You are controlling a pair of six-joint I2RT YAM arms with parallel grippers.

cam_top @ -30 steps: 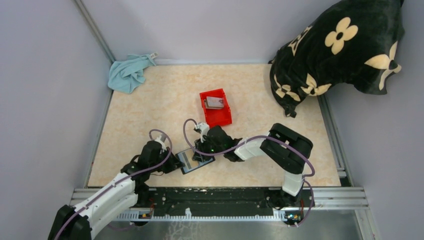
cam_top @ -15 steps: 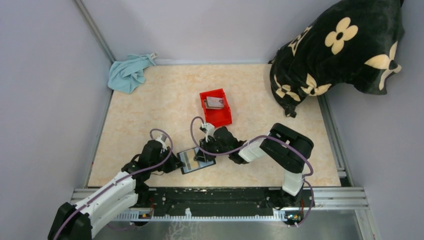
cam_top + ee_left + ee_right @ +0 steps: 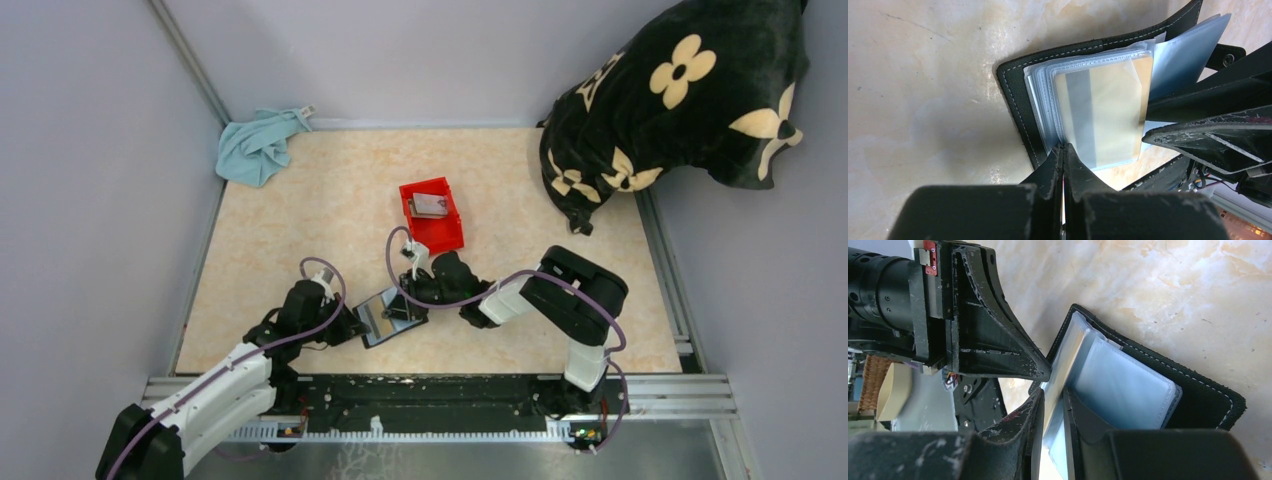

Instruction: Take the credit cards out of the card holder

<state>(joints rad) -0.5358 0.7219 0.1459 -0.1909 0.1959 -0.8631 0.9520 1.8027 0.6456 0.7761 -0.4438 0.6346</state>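
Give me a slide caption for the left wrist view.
Left fingers pinch the open card holder's edge; right fingers are part open around a tan card in its clear sleeves.

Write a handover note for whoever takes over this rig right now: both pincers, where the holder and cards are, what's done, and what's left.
Left pincer: shut on the near edge of the holder.
Right pincer: jaws narrow around the sleeve page carrying the tan card; a firm grip cannot be confirmed.
Holder: lying open between the two arms, on the near side of the red bin.
Done: what look like removed cards lie in the bin.
Left: the tan card is not yet out of its sleeve; draw it out, then check the other sleeves, whose contents are unclear.
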